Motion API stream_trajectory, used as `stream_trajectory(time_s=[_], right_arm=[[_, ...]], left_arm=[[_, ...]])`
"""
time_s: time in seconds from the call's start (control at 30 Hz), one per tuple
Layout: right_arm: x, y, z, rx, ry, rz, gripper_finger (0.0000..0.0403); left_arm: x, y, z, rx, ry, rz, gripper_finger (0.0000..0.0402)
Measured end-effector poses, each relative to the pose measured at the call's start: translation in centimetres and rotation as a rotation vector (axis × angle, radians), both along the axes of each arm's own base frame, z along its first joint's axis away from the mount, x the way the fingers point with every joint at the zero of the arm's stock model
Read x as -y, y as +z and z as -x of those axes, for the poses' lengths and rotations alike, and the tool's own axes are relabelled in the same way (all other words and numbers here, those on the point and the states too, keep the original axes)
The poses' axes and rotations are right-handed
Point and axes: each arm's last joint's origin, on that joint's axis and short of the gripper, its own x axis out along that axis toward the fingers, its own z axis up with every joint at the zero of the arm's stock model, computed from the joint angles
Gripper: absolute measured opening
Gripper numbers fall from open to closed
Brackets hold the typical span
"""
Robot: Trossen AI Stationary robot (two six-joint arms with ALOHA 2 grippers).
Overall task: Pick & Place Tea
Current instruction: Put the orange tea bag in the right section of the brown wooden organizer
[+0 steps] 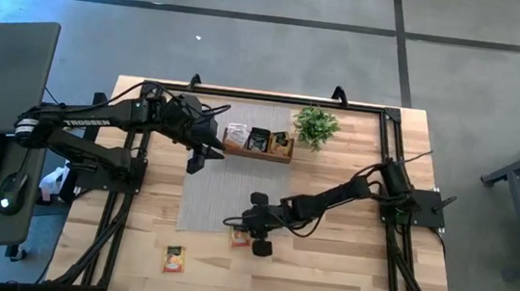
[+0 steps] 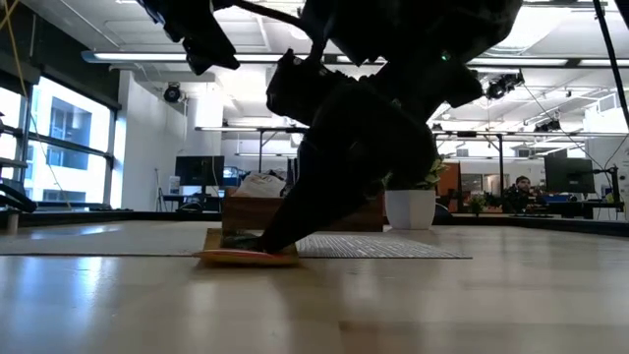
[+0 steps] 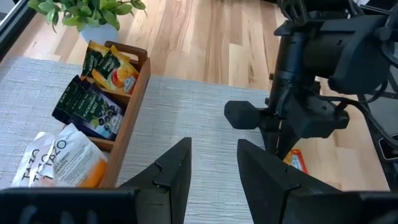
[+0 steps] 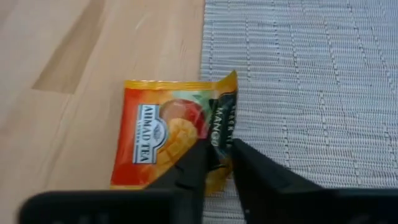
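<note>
An orange tea sachet (image 4: 158, 134) lies flat on the wood at the grey mat's near edge (image 1: 240, 238); my right gripper (image 4: 216, 158) stands over it, closing on it. It also shows under the gripper in the low view (image 2: 246, 258). My left gripper (image 3: 213, 165) hovers open above the mat, beside the wooden tray's (image 3: 134, 106) left end (image 1: 198, 158). The tray (image 1: 283, 157) holds black, orange and white sachets (image 3: 93, 106). Another orange sachet (image 1: 174, 259) rests flat on the table near the near edge. My right gripper is closing on the orange sachet's dark-green printed edge strip (image 4: 222, 121), the side next to the mat, between its two fingers (image 4: 193, 165). The fingers come from above, slanting down. That edge is bent up a little; the sachet's remaining part lies on the table.
A small potted plant (image 1: 316, 125) stands at the tray's right end on the far side. The grey mat (image 1: 216, 199) covers the table's middle. Black frame rails (image 1: 390, 150) run along the table's edges. Bare wood lies to the near left and near right.
</note>
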Motion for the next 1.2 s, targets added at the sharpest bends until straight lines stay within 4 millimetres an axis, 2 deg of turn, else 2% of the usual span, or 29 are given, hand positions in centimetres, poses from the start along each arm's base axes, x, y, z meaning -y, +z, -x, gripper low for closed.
stream_trajectory(time_s=[0.1, 0.17, 0.27, 0.4, 0.47, 0.57, 0.7, 0.77, 0.83, 1.0, 1.2], right_arm=[[0.3, 0.0, -0.1, -0.009, 0.009, -0.03, 0.0025], [0.5, 0.2, -0.1, -0.005, 0.014, -0.027, 0.0008], [0.8, 1.2, 0.1, 0.004, 0.027, -0.021, 0.0019], [1.6, 4.0, 0.8, 0.021, 0.054, 0.041, 0.0029], [2.4, 6.1, 1.1, 0.063, 0.03, 0.141, 0.0024], [4.4, 9.4, 1.7, 0.12, -0.108, 0.433, 0.0012], [7.7, 11.2, 2.3, 0.075, -0.303, 0.806, 0.0004], [9.6, 11.6, 2.3, 0.039, -0.377, 0.92, 0.0007], [11.7, 11.7, 2.4, -0.011, -0.404, 0.963, 0.0011], [16.2, 10.3, 2.7, -0.121, -0.422, 0.914, 0.0005], [18.1, 9.6, 3.7, -0.232, -0.41, 0.863, 0.0005]], left_arm=[[0.0, 0.0, 0.0, 0.0, -0.001, -0.001, 0.0128], [0.0, 0.0, 0.0, 0.0, -0.001, -0.002, 0.0128], [0.0, 0.0, 0.0, 0.0, -0.001, -0.002, 0.0128], [0.0, 0.0, 0.0, 0.0, -0.002, -0.004, 0.0128], [0.0, 0.0, 0.0, 0.001, -0.003, -0.006, 0.0128], [0.0, 0.0, 0.0, 0.0, 0.003, -0.011, 0.0128], [-0.1, 0.0, 0.0, -0.001, 0.015, -0.02, 0.0128], [-0.1, 0.0, 0.0, -0.003, 0.025, -0.028, 0.0128], [-0.1, 0.0, 0.0, -0.005, 0.035, -0.035, 0.0128], [-0.2, 0.0, 0.0, -0.008, 0.053, -0.049, 0.0128], [-0.2, 0.0, 0.0, -0.009, 0.053, -0.048, 0.0128]])
